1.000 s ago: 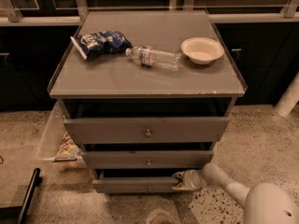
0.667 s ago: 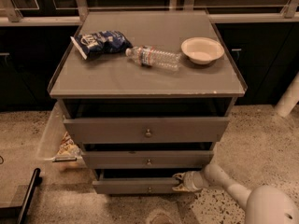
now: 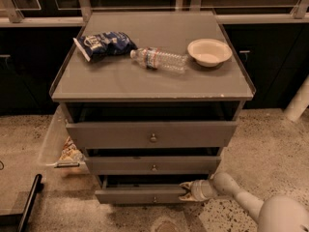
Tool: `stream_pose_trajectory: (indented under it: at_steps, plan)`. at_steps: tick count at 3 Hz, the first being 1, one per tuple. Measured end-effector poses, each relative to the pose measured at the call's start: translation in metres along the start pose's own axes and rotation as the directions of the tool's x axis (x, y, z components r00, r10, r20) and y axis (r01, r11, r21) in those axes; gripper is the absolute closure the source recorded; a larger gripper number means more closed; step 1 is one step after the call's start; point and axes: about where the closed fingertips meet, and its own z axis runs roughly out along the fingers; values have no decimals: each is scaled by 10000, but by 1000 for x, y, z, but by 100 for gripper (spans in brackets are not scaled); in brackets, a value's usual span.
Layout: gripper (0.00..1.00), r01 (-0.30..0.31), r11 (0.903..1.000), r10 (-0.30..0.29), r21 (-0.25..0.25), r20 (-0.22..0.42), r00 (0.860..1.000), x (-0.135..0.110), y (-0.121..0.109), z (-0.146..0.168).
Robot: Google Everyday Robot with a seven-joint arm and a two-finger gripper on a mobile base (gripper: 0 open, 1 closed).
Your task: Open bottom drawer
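Movement since a second ago is slight: the bottom drawer (image 3: pixel 140 195) has slid a little farther toward 6 o'clock, and the gripper (image 3: pixel 185 191) has gone with it. That drawer sits lowest in the cabinet, below the middle drawer (image 3: pixel 153 165), and a dark gap shows behind its top edge. The gripper is at the front's 3 o'clock end, its arm reaching in from 4 o'clock. It has just closed, but we cannot tell whether it has hold of the front. We judge the pull is under way, with more travel needed.
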Motion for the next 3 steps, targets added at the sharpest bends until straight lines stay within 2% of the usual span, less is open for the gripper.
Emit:
stream_pose_trajectory:
  at_steps: [1,2,3]
  plan:
    - [100,-29,10000,29,15,39,10000,-1,6,-2]
    - [85,-29,10000,29,14,39,10000,-1,6,-2]
    - [61,-29,10000,29,14,40,10000,-1,6,-2]
